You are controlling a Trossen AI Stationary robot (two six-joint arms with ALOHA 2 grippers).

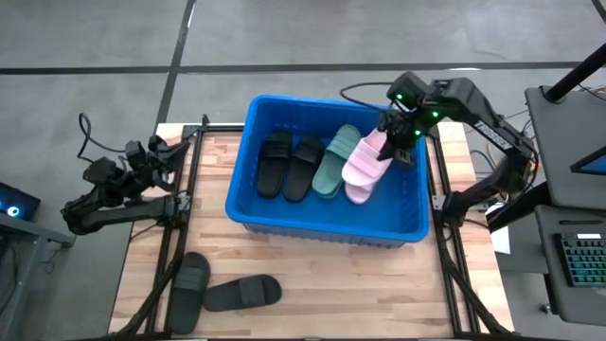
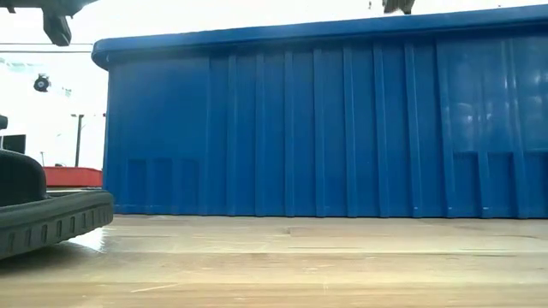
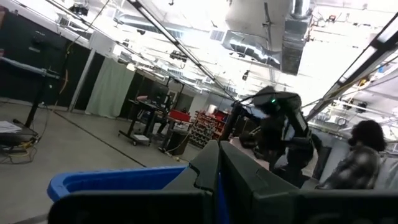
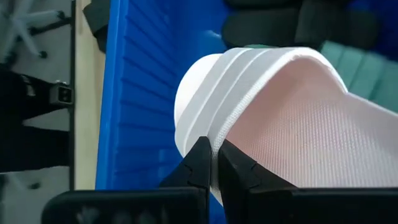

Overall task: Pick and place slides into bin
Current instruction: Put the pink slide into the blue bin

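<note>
The blue bin [image 1: 327,223] stands mid-table; its wall fills the low view [image 2: 342,120]. Inside lie two black slides [image 1: 289,163], green slides [image 1: 333,163] and a pale pink slide [image 1: 358,189]. My right gripper [image 1: 393,135] is over the bin's far right part, shut on a second pink slide [image 1: 367,156], which also shows in the right wrist view [image 4: 292,118]. Two more black slides [image 1: 220,292] lie flat on the table at the near left. My left gripper [image 1: 156,152] is shut and empty at the table's left edge. My right gripper pinches a thin white edge of the pink slide [image 4: 214,152] between its two fingers, at the right side of the slide's strap. The fingers come from above and the far right, slanting down. The slide tilts down from the gripper toward the other pink slide; whether it rests there I cannot tell.
The near black slide's sole shows at the left in the low view [image 2: 47,218]. Bare wooden tabletop [image 1: 379,294] lies in front of the bin. A person [image 3: 364,155] sits beyond the table in the left wrist view.
</note>
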